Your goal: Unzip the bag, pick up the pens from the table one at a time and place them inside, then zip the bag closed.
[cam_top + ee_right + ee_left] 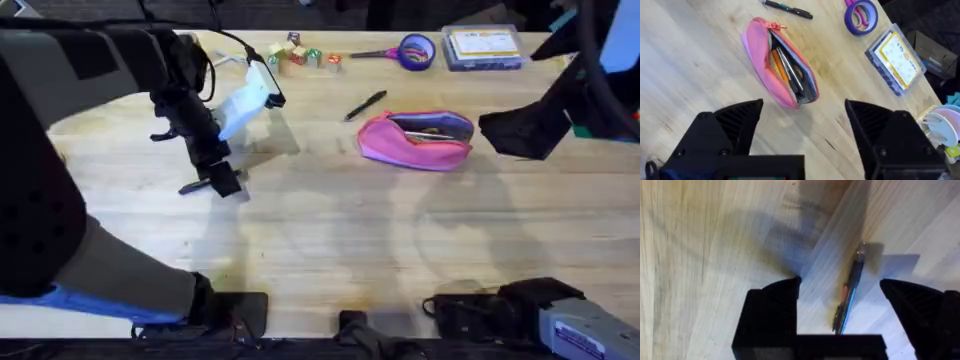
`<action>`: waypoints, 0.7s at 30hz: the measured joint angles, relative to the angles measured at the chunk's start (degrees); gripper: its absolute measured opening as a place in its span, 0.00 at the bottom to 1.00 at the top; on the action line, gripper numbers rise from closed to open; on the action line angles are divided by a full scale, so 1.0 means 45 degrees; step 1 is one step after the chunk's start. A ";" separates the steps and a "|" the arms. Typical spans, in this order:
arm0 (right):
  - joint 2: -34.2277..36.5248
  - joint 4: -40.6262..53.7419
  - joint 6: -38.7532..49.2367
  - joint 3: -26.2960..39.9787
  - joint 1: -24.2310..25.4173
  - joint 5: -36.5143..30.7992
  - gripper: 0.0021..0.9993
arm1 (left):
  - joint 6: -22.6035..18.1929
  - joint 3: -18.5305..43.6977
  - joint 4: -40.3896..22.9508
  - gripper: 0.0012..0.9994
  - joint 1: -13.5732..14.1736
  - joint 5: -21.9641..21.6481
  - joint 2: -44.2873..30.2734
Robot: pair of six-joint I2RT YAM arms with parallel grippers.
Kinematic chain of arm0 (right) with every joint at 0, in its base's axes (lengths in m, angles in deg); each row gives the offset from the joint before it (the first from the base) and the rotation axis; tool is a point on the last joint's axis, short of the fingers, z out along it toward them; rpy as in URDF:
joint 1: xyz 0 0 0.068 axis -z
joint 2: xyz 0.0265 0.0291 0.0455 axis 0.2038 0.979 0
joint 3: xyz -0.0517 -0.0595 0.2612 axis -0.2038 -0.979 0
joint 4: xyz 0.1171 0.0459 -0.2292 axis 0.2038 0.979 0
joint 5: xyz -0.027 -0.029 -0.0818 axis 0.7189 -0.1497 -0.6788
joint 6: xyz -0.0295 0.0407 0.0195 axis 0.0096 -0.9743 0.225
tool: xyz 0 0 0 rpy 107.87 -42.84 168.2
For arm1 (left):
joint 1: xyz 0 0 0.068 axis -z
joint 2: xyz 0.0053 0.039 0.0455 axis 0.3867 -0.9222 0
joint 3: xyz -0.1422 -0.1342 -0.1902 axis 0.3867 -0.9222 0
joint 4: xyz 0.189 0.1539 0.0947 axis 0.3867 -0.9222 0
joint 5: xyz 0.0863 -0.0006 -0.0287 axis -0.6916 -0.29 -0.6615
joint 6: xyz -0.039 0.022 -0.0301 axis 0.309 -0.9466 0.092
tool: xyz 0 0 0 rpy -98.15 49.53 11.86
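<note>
Left claw (840,287) is spread wide over the counter (700,245) with a pen (849,292) lying right between its fingers. Right claw (804,112), also wide and empty, hovers near the unzipped bag (782,62); another pen (787,8) lies beyond it.

My tool (802,117) hangs with its fingers (740,122) spread wide above the table (685,60). Beyond them the pink bag (765,62) lies unzipped with pens (785,67) inside, one black pen (787,8) beside it. Purple scissors (860,12) and a clear box (895,55) lie farther off.
</note>
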 joint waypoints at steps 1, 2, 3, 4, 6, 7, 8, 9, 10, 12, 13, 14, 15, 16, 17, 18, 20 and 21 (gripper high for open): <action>0.0000 0.0000 0.0033 0.0000 0.0000 0.0001 1.00 | 0.0000 0.0000 0.0011 1.00 0.0011 -0.0005 -0.0005; 0.0000 0.0000 0.0054 0.0000 0.0000 0.0000 1.00 | 0.0005 0.0000 0.0032 1.00 0.0027 -0.0020 -0.0005; 0.0000 0.0000 0.0076 0.0000 0.0000 0.0005 1.00 | 0.0019 -0.0005 0.0048 1.00 0.0049 -0.0038 -0.0010; 0.0000 0.0000 0.0133 0.0000 0.0000 0.0000 1.00 | 0.0084 -0.0005 0.0082 1.00 0.0093 -0.0079 -0.0014; 0.0000 -0.0005 0.0243 0.0000 0.0000 0.0000 1.00 | 0.0641 -0.0045 0.0238 1.00 0.0324 -0.0361 -0.0014; 0.0000 0.0000 0.0243 0.0000 0.0000 0.0000 1.00 | 0.0848 -0.0061 0.0313 1.00 0.0388 -0.0452 -0.0014; 0.0000 0.0000 0.0243 0.0000 0.0000 0.0000 1.00 | 0.1070 -0.0086 0.0390 1.00 0.0477 -0.0559 -0.0014; 0.0000 -0.0005 0.0243 0.0000 0.0000 0.0000 1.00 | 0.1282 -0.0108 0.0481 1.00 0.0558 -0.0676 -0.0014; 0.0000 -0.0002 0.0243 0.0000 0.0000 0.0002 1.00 | 0.1457 -0.0119 0.0510 1.00 0.0661 -0.0797 -0.0014; 0.0000 -0.0005 0.0243 0.0000 0.0000 0.0004 1.00 | 0.1669 -0.0156 0.0563 1.00 0.0788 -0.0939 -0.0014; 0.0000 -0.0005 0.0243 0.0000 0.0000 0.0000 1.00 | 0.1716 -0.0191 0.0594 1.00 0.0818 -0.0973 -0.0005; 0.0000 -0.0005 0.0243 0.0000 0.0000 0.0000 1.00 | 0.1779 -0.0241 0.0639 1.00 0.0835 -0.0996 0.0032; 0.0000 0.0000 0.0243 0.0000 0.0000 0.0000 1.00 | 0.1812 -0.0307 0.0691 1.00 0.0845 -0.0996 0.0079; 0.0000 -0.0003 0.0243 0.0000 0.0000 0.0000 1.00 | 0.1847 -0.0374 0.0741 1.00 0.0845 -0.0989 0.0125; 0.0000 -0.0003 0.0243 0.0000 0.0000 0.0000 1.00 | 0.1870 -0.0426 0.0779 1.00 0.0845 -0.0986 0.0179; 0.0000 -0.0005 0.0243 0.0000 0.0000 0.0000 1.00 | 0.1880 -0.0471 0.0801 1.00 0.0845 -0.0986 0.0204; 0.0000 0.0000 0.0243 0.0000 0.0000 0.0000 1.00 | 0.1919 -0.0481 0.0816 1.00 0.0845 -0.0986 0.0214; 0.0000 -0.0005 0.0243 0.0000 0.0000 0.0000 1.00 | 0.1919 -0.0481 0.0816 1.00 0.0845 -0.0988 0.0219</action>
